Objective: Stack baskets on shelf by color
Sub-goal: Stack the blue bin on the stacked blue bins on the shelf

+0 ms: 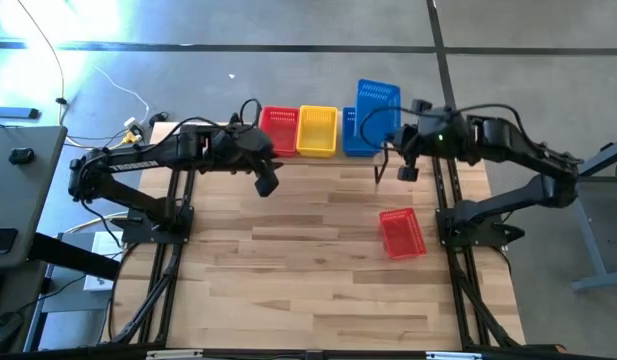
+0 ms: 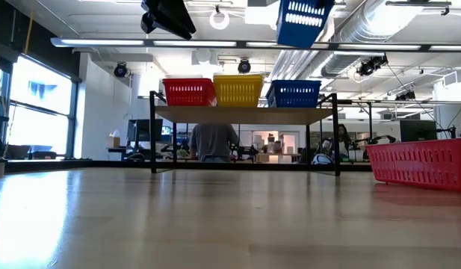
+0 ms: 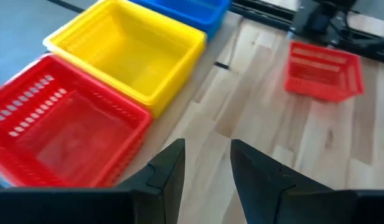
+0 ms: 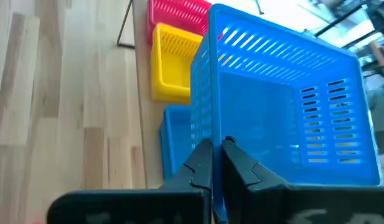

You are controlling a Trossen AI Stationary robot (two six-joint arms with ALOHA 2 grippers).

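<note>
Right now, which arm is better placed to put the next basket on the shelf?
Right. The right gripper is shut on the raised blue basket, above the blue stack on the shelf. The left gripper is open and empty.

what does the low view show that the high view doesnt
Only the low view shows the shelf as a raised board on thin black legs, and a person behind it in the room. Only the high view shows both arms whole, with the left gripper hovering near the red stack. Both show red, yellow and blue stacks on the shelf, a blue basket held aloft by the right gripper, and a loose red basket on the table.
</note>
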